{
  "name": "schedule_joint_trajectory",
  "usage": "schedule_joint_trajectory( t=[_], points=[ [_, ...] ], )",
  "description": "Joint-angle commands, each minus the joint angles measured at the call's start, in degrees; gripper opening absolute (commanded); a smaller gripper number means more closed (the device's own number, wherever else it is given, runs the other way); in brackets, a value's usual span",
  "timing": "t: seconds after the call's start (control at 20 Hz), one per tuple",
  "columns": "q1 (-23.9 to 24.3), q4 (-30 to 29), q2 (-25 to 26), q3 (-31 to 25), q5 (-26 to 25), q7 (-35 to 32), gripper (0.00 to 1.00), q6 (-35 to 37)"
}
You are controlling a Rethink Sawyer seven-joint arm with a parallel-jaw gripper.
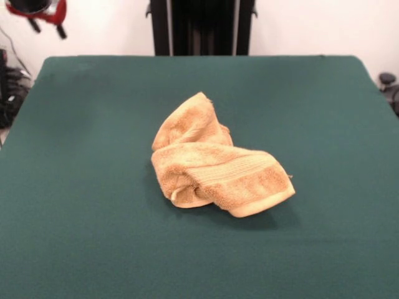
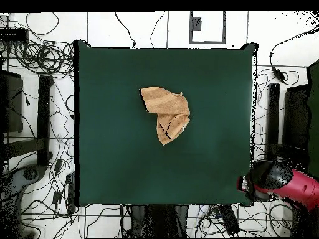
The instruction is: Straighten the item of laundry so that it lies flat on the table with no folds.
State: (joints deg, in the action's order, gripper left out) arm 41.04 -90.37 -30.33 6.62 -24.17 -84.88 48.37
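The tan terry towel (image 1: 215,165) lies crumpled in a heap near the middle of the dark green table (image 1: 87,137). It is folded over itself, with a woven band stripe showing across its front fold. In the overhead view the towel (image 2: 167,112) sits a little above the centre of the table (image 2: 112,162). My gripper (image 1: 45,22) is drawn back at the top left corner of the front view, off the table's far corner and far from the towel. In the overhead view the red arm's end (image 2: 257,182) hangs by the table's bottom right corner. The towel's tag shows at its lower left fold in the front view.
The black pedestal (image 1: 202,28) stands behind the table's far edge. Several cables (image 2: 43,59) and black equipment (image 2: 12,99) lie on the floor around the table. More black gear (image 1: 389,87) stands off the right edge.
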Motion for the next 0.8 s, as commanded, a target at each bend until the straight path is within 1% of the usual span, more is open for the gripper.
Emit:
schedule_joint_trajectory(
  t=[0.05,0.2,0.25,0.35,0.45,0.5,0.65,0.8],
  points=[
    [-2.96,-2.82,-0.33,-8.49,-5.68,-0.08,1.00,-19.55],
    [-5.45,-2.94,-0.54,-6.71,-5.97,-4.79,1.00,-21.90],
    [-6.64,-3.51,-0.99,-5.55,-5.78,-7.20,1.00,-23.52],
    [-9.72,-5.47,-2.11,-2.01,-4.73,-13.80,1.00,-29.01],
    [-13.47,-7.43,-2.47,2.32,-2.34,-20.80,1.00,-34.81],
    [-15.88,-7.80,-2.18,4.93,-0.62,-23.78,1.00,-36.19],
    [-20.49,-9.20,-1.92,9.21,3.94,-27.83,1.00,-38.61],
    [-25.97,-9.58,-1.47,14.05,8.13,-30.91,1.00,-38.13]
  ],
)
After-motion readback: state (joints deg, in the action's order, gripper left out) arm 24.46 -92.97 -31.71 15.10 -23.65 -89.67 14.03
